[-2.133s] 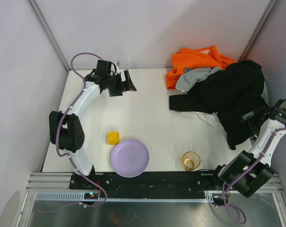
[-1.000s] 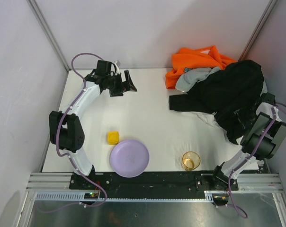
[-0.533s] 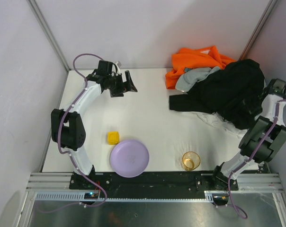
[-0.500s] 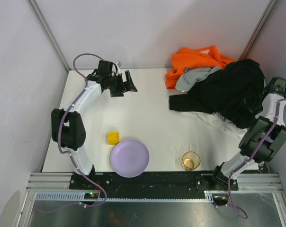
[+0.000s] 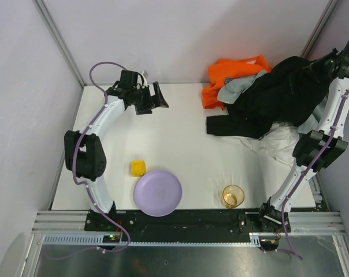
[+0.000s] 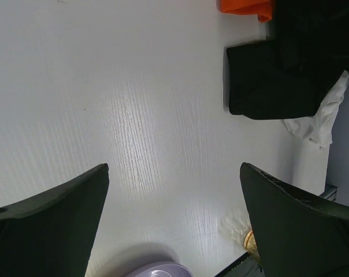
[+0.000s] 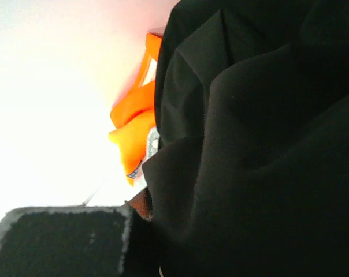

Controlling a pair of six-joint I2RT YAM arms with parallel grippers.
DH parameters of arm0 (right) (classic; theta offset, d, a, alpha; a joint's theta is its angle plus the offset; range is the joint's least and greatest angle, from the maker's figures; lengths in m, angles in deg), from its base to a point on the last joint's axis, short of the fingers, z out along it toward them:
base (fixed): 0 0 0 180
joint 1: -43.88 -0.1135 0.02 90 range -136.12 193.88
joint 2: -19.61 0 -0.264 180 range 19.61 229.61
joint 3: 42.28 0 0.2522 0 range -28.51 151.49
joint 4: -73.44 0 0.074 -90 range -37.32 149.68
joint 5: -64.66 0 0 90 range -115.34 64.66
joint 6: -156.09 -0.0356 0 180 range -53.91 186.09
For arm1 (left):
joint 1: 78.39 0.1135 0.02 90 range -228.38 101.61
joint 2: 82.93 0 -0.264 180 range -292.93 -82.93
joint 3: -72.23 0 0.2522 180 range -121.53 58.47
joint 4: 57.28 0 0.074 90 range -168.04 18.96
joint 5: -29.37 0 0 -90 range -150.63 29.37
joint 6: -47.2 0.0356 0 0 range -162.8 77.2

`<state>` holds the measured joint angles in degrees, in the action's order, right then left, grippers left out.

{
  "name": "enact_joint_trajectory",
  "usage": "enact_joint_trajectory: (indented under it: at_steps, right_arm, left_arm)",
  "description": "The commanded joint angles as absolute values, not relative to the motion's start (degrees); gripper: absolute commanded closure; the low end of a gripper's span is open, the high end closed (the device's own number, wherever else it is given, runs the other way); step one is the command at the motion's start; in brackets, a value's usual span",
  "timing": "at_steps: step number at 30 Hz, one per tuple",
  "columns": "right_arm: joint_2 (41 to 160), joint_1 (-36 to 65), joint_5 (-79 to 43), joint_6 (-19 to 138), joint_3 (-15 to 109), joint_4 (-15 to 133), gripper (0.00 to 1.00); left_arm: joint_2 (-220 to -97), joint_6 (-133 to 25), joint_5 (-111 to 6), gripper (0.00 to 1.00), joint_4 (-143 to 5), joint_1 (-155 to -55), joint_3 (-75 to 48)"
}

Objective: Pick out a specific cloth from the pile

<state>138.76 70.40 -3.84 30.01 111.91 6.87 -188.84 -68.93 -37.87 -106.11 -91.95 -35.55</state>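
The pile sits at the far right: an orange garment (image 5: 232,74), a light grey one (image 5: 235,92) and a black garment (image 5: 273,101). My right gripper (image 5: 326,64) is raised high by the right wall and shut on the black garment, which hangs from it. That fabric fills the right wrist view (image 7: 261,150), where only one finger (image 7: 59,242) shows. The white cloth (image 5: 283,138) lies wrinkled on the table under the lifted black edge, and it shows in the left wrist view (image 6: 322,118) too. My left gripper (image 5: 157,99) hovers open and empty at the back, a little left (image 6: 174,219) of the middle.
A purple plate (image 5: 158,193) and a small yellow block (image 5: 138,168) lie near the front left. An amber cup (image 5: 233,196) stands at the front, right of the plate. Walls and frame posts close in the table's back and sides.
My right arm has swung up and back from the table's right edge, hauling the black garment up with it. More of the white cloth now shows. The left arm has hardly moved.
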Motion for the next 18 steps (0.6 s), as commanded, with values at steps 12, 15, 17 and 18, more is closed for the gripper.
enact_joint_trajectory:
  at_steps: [12, 15, 17, 18]
  right_arm:
    - [150.56, 68.42, 2.74, 26.31, 107.68, 13.6, 1.0]
    - [156.1, 67.92, 2.35, 29.6, 107.5, 8.46, 0.98]
    - [159.64, 67.6, 2.11, 32.36, 107.2, 5.11, 0.96]
    - [161.17, 67.25, 1.92, 34.19, 107.37, 3.66, 0.95]
  left_arm:
    - [-189.35, -72.17, -37.32, 0.0, -105.53, -91.75, -39.85]
    - [-189.31, -73.23, -37.42, 0.0, -105.56, -91.77, -40.25]
    - [-189.26, -74.62, -37.1, 0.0, -105.56, -91.57, -40.19]
    - [-189.18, -75.28, -36.74, 0.0, -105.53, -91.48, -40.17]
